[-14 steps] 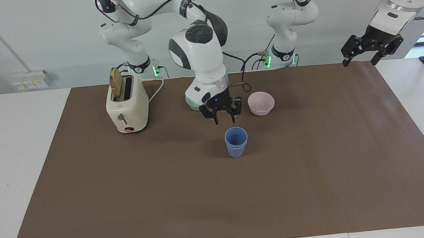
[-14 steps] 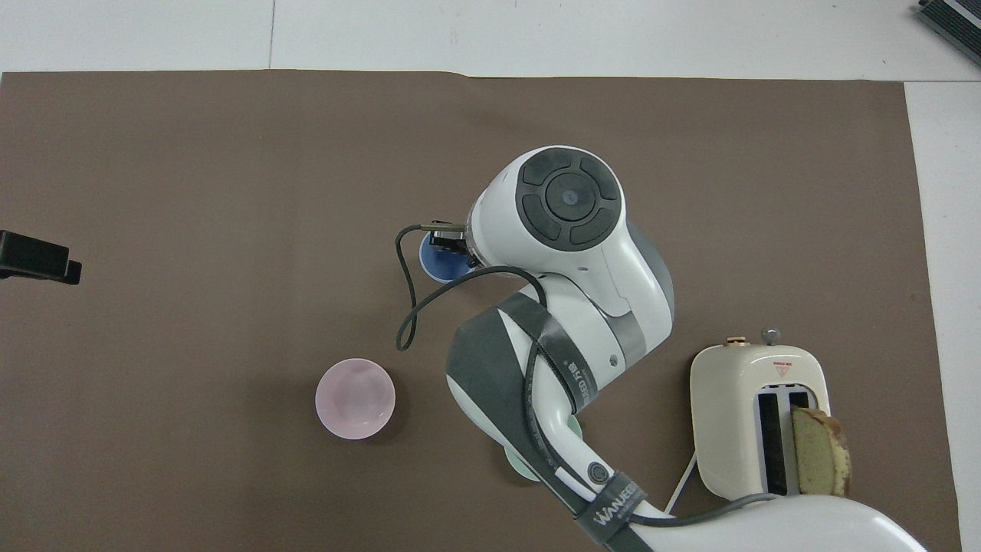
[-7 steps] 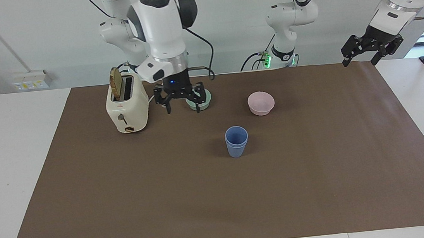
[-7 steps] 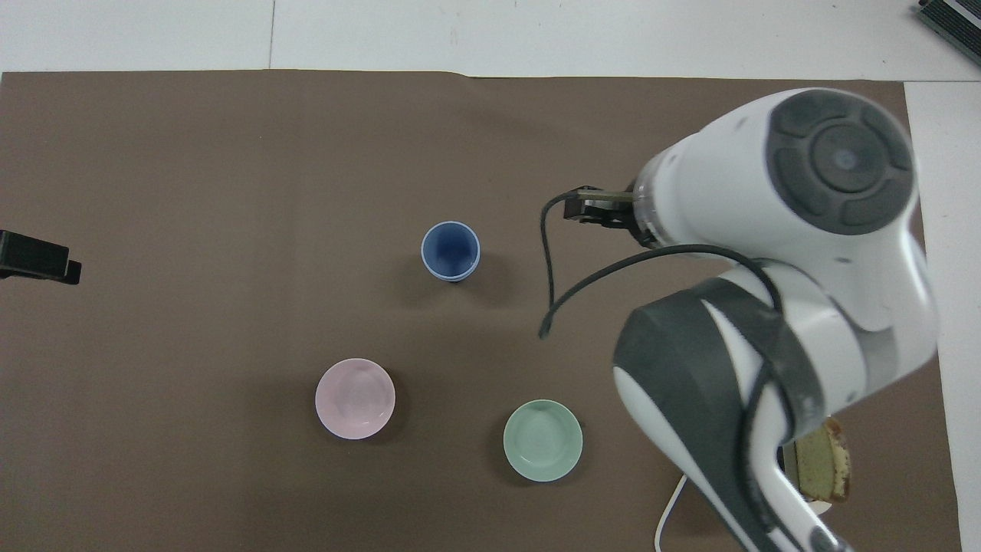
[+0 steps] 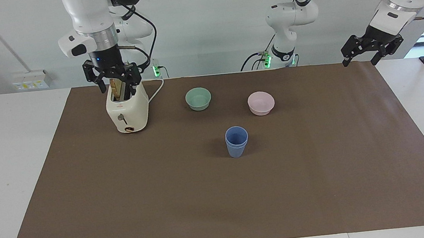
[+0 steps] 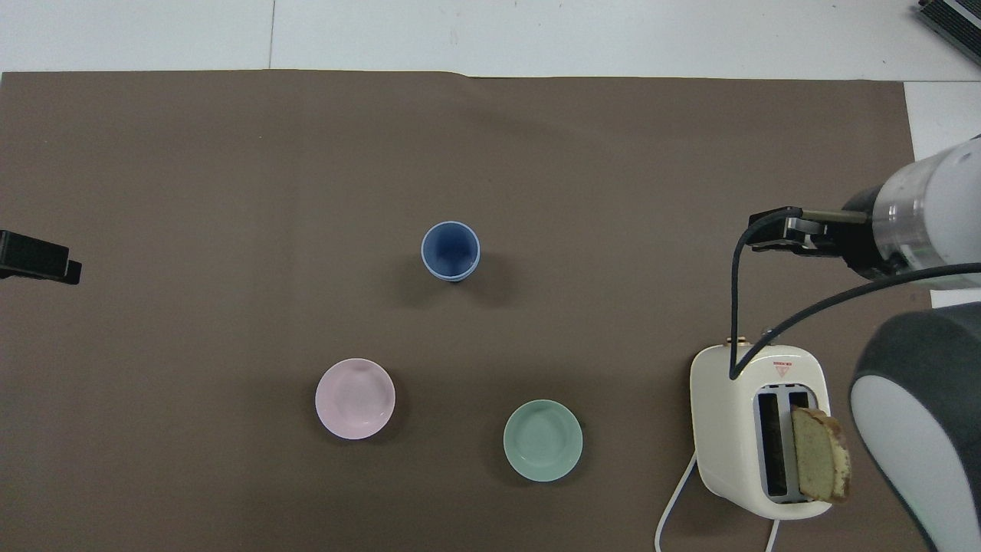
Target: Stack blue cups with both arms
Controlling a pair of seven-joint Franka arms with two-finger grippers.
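The right end effector (image 5: pixel 113 78) hangs in the air over the mat, farther from the robots than the cream toaster (image 5: pixel 127 110), its fingers spread wide and holding nothing. The toaster stands near the robots at the right arm's end of the brown mat (image 5: pixel 319 186), with a slice of bread (image 6: pixel 820 464) sticking up from one of its slots and a white cord (image 6: pixel 674 506) trailing from it. The left end effector (image 5: pixel 371 47) waits raised over the mat's side at the left arm's end of the surface (image 5: pixel 15 173), also wide open and empty; in the overhead view only its black tip (image 6: pixel 38 258) shows at the edge.

Next out from the robots come two bowls, well apart from each other: a green bowl (image 5: pixel 198 98) (image 6: pixel 542 440) toward the toaster and a pink bowl (image 5: pixel 261 103) (image 6: pixel 355 399) toward the left arm's end, slightly farther from the robots than the green one.

Farther still, around the middle of the mat, stand the blue cups (image 5: pixel 236 141) (image 6: pixel 451 250), upright, one nested inside the other so that two rims show close together. No end effector touches them, and they stand apart from both bowls.
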